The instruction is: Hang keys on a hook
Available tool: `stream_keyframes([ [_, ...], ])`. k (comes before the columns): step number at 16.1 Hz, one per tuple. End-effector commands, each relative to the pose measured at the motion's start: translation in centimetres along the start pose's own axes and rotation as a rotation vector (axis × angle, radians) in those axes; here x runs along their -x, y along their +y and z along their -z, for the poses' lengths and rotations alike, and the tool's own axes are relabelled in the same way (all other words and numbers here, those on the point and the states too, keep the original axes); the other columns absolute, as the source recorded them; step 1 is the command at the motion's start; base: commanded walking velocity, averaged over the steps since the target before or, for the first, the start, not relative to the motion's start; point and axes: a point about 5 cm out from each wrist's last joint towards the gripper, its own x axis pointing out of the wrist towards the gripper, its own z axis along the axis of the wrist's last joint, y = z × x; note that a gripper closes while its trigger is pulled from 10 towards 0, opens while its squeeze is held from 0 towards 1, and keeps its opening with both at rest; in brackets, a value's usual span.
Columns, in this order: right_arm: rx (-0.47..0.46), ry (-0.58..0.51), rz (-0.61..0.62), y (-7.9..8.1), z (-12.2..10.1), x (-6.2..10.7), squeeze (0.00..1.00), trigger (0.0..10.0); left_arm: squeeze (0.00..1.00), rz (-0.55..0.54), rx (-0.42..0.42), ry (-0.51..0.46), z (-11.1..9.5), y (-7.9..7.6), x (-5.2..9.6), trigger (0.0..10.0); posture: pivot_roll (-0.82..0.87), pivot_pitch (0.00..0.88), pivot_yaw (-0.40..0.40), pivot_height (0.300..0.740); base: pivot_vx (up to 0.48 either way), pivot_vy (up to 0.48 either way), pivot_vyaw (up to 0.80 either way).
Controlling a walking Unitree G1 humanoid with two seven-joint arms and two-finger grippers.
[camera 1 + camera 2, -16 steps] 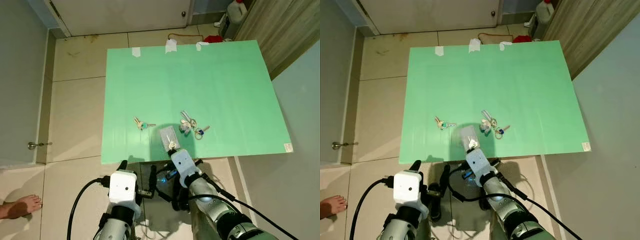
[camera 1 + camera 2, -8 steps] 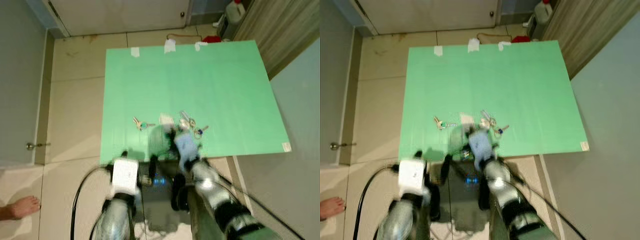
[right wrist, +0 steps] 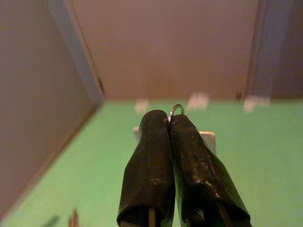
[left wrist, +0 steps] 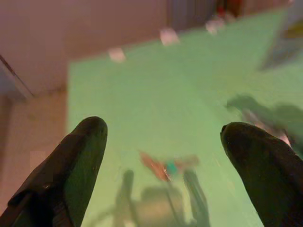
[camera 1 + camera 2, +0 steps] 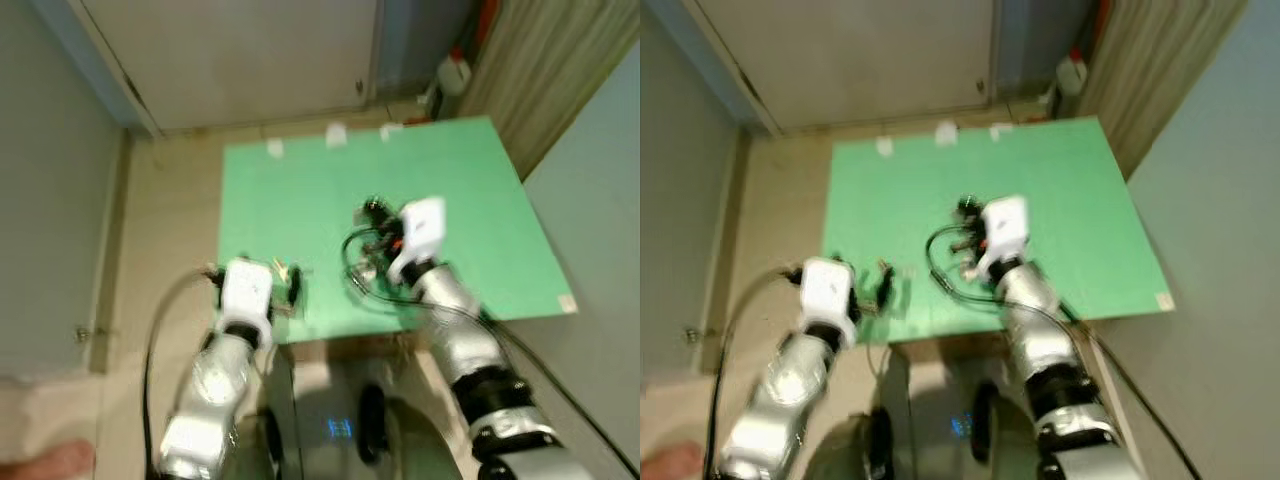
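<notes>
A green mat lies on a table top. A small bunch of keys with a teal tag lies on it near the near-left edge. My left gripper hangs over those keys, open, with nothing between its fingers; it is also in the head view. A second bunch of keys is a blur farther right. My right gripper is raised over the middle of the mat. Its fingers are shut on a thin silver hook, with a white plate just behind them.
A closed door stands beyond the mat, with a white bottle and a wooden panel at the far right. Bits of white tape mark the mat's far edge. A person's foot is at the lower left.
The view has shifted and blurred. Both arms have come up and forward: the right gripper moved out over the mat's middle with the hook plate, the left reached over the teal-tagged keys.
</notes>
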Motion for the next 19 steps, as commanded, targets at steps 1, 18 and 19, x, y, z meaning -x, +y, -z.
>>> stream_keyframes([
  [1,-0.025,-0.015,-0.026,0.0,-0.8,-0.2,0.0,0.0,0.0,0.001,0.005,0.034,0.8,0.3,0.0,10.0,-0.1,0.042,0.06,0.74,0.0,0.0,0.0],
  [18,0.119,0.118,0.241,-3.0,2.8,11.2,0.0,0.0,0.0,-0.069,0.075,-0.011,-0.6,3.5,3.8,10.0,-0.2,0.0,0.119,0.74,0.0,0.0,0.0],
  [19,0.112,0.112,0.244,-2.9,2.8,10.8,0.0,0.0,0.0,-0.065,0.07,-0.015,-0.7,3.4,3.5,10.0,-0.2,0.0,0.123,0.74,0.0,0.0,0.0],
])
